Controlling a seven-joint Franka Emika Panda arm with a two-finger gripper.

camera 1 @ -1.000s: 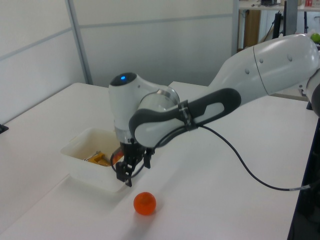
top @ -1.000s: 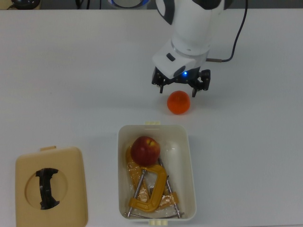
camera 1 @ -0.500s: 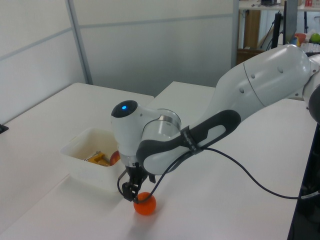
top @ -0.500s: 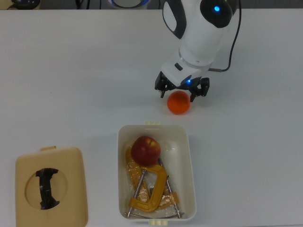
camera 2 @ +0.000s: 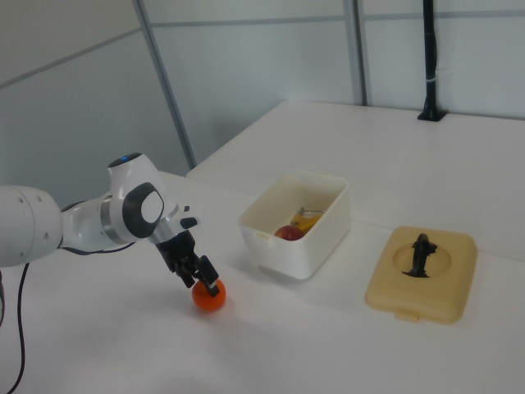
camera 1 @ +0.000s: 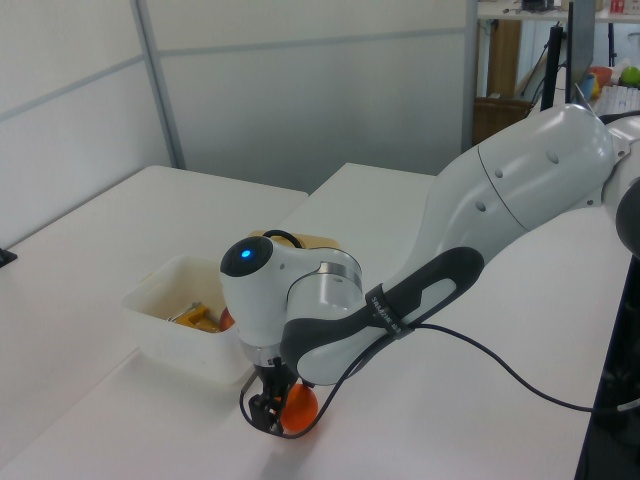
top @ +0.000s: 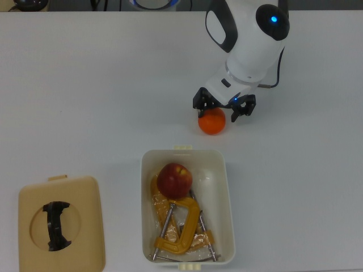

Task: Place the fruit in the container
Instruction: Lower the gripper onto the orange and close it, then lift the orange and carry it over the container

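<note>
Orange [top: 212, 122] on table [top: 85, 85], just beyond container's [top: 229, 209] short end; hand [top: 223, 111] spread open astride it, nothing clamped. Apple [top: 174, 180] inside container, beside yellow clamp [top: 180, 229].

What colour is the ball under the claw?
Bright orange; it shows best in the top view.

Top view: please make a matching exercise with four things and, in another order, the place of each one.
Things:
1. apple
2. orange
3. beige lid
4. yellow C-clamp

Places:
a. on the table, at the claw
b. on the table, far on the top view's left
c. in the white container, end near the orange
d. in the container, far end

Pairs: 1-c, 2-a, 3-b, 4-d
</note>
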